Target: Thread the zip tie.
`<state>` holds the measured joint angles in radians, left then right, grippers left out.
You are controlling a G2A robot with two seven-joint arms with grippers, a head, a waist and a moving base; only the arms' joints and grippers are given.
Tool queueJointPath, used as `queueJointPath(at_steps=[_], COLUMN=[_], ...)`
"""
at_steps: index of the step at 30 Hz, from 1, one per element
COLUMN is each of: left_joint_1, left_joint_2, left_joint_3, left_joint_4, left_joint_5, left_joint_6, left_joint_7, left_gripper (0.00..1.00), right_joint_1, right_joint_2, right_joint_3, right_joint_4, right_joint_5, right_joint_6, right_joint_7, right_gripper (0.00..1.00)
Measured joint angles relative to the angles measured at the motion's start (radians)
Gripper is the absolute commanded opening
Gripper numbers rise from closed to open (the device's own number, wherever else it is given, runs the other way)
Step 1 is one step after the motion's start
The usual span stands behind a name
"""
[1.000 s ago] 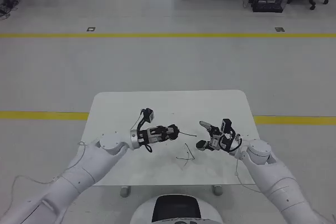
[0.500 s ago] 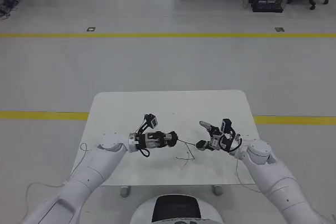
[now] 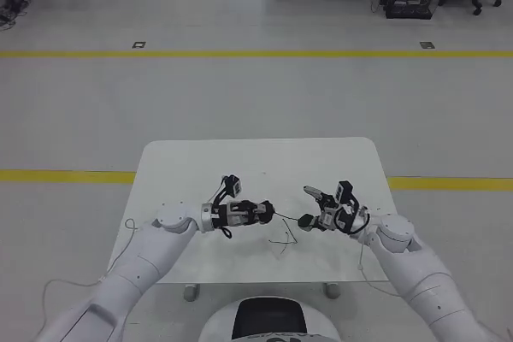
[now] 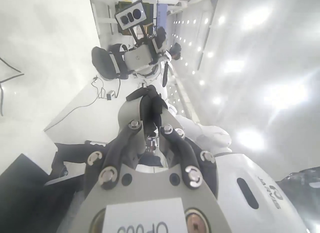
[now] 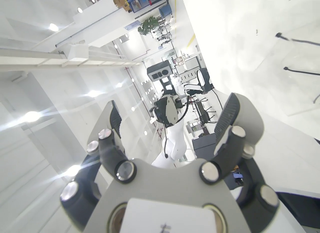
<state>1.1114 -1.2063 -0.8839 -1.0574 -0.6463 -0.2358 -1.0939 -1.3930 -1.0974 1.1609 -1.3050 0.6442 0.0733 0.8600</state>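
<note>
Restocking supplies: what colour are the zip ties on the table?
The zip ties are black, clearest in the right wrist view.

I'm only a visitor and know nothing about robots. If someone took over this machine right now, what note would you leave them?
Left gripper: shut on a black zip tie, whose free end sticks out toward the other arm.
Right gripper: open and holding nothing. It faces the left gripper, close to the tie's free end.
Spare zip ties: lying loose on the white table, nearer the robot than the two grippers.
Done: one tie is in the left gripper's grasp.
Left: the threading itself; no closed loop can be seen yet.
</note>
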Motion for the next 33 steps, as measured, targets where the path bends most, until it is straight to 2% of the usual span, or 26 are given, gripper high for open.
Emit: queueJointPath(at_steps=[2, 8, 17, 23, 30, 33], left_joint_1=[0.003, -0.002, -0.014, -0.019, -0.014, -0.002], left_joint_2=[-0.001, -0.006, -0.011, -0.013, -0.013, -0.012], left_joint_3=[0.000, 0.007, 0.020, 0.024, 0.026, 0.029], left_joint_4=[0.007, 0.028, 0.050, 0.059, 0.050, 0.032], left_joint_5=[-0.023, -0.072, -0.089, -0.091, -0.090, -0.075], left_joint_6=[0.014, 0.011, 0.004, -0.009, -0.004, 0.011], left_joint_7=[0.005, -0.028, -0.036, -0.033, -0.020, 0.036], left_gripper=[0.00, 0.00, 0.00, 0.00, 0.00, 0.00], right_joint_1=[-0.001, 0.036, 0.094, 0.095, 0.093, 0.083], right_joint_2=[0.003, 0.004, -0.010, -0.011, -0.011, -0.010], right_joint_3=[0.006, 0.005, -0.043, -0.043, -0.043, -0.041], right_joint_4=[0.022, 0.117, 0.214, 0.217, 0.212, 0.192], right_joint_5=[-0.012, -0.027, -0.042, -0.038, -0.040, -0.033], right_joint_6=[-0.069, -0.194, -0.303, -0.304, -0.308, -0.367], right_joint_7=[0.068, 0.217, 0.322, 0.326, 0.320, 0.344], right_gripper=[1.00, 1.00, 1.00, 1.00, 1.00, 1.00])
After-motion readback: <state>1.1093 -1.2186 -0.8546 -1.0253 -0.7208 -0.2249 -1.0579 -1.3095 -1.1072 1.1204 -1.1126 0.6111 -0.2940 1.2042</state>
